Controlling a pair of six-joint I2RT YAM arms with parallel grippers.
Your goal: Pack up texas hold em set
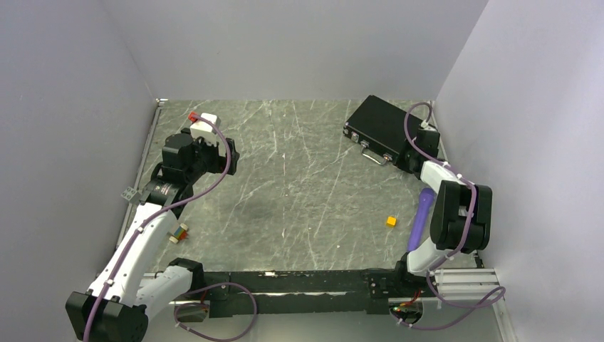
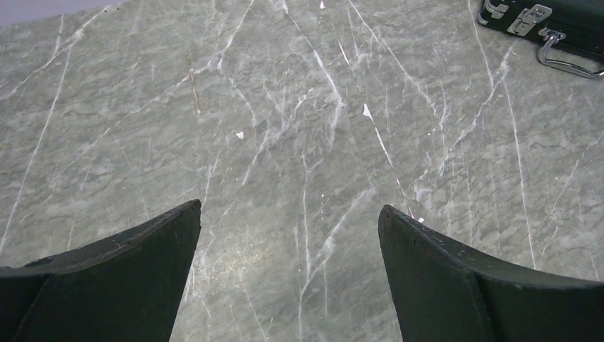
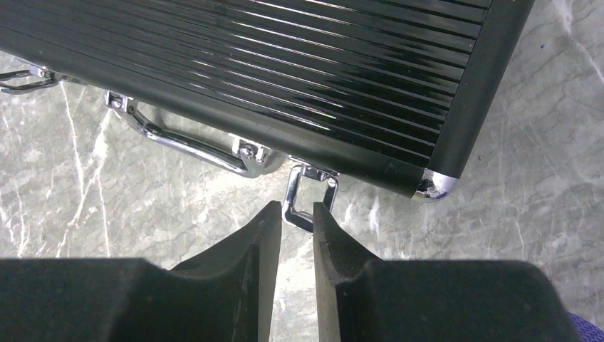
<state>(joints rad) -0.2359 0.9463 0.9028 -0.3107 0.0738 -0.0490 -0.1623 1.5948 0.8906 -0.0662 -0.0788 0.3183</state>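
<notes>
The black briefcase (image 1: 381, 127) lies closed at the back right of the table, its silver handle (image 3: 185, 142) and latches facing the arms. No chips, cards or discs show. My right gripper (image 1: 407, 158) is at the case's front edge; in the right wrist view its jaws (image 3: 295, 208) are nearly shut, the tips at the silver loop of the right latch (image 3: 308, 196) but not yet gripping it. My left gripper (image 1: 222, 153) hangs over bare table at the left, wide open and empty (image 2: 288, 214). The case's corner shows in the left wrist view (image 2: 563, 18).
A small yellow cube (image 1: 391, 221) and a purple stick (image 1: 420, 217) lie near the right arm. A small coloured block (image 1: 178, 234) and a grey piece (image 1: 129, 194) lie by the left arm. Walls close in the table on three sides.
</notes>
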